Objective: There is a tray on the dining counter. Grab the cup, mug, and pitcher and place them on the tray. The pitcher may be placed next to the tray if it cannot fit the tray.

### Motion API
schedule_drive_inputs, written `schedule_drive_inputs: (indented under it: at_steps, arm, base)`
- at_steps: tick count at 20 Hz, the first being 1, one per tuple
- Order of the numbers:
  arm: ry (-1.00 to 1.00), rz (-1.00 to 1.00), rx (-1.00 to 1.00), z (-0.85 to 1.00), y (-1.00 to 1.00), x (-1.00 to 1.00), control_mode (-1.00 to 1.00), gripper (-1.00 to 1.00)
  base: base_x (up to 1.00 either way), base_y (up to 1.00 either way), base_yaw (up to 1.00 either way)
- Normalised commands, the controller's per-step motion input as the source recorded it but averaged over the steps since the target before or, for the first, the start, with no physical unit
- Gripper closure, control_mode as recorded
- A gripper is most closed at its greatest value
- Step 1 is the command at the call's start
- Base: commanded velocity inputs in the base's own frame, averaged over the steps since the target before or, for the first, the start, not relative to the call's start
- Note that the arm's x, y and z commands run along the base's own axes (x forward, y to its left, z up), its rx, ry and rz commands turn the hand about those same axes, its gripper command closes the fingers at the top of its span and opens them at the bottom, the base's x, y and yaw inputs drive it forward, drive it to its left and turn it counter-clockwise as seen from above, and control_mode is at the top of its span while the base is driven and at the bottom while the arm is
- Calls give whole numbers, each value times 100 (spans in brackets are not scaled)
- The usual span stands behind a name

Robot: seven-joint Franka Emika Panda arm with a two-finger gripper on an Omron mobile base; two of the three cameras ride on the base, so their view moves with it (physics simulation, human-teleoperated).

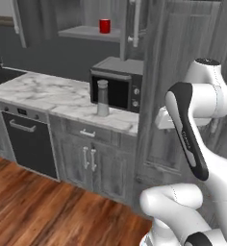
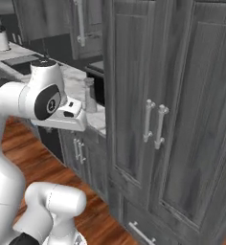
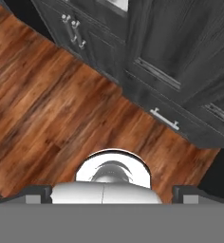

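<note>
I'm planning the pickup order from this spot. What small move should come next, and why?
Probably drive the base a little left toward the marble worktop. The pitcher stands there in front of the microwave, while the arm faces tall cabinet doors with open jaws holding nothing. The mug sits higher on a shelf, so it looks harder.

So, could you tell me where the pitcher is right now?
The pitcher stands upright on the marble worktop, just in front of the microwave.

Microwave [image 1: 116, 88], oven [image 1: 29, 140], tall cabinets [image 2: 172, 110]
</note>
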Motion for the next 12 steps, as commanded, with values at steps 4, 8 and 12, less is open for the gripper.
schedule_drive_inputs:
  at_steps: [4,8,12]
  arm:
    - [0,0,0,0,0,0,100,-100]
    - [0,0,0,0,0,0,100,-100]
    - [0,0,0,0,0,0,100,-100]
  base:
    - [25,23,43]
    - [25,25,43]
    - [65,15,41]
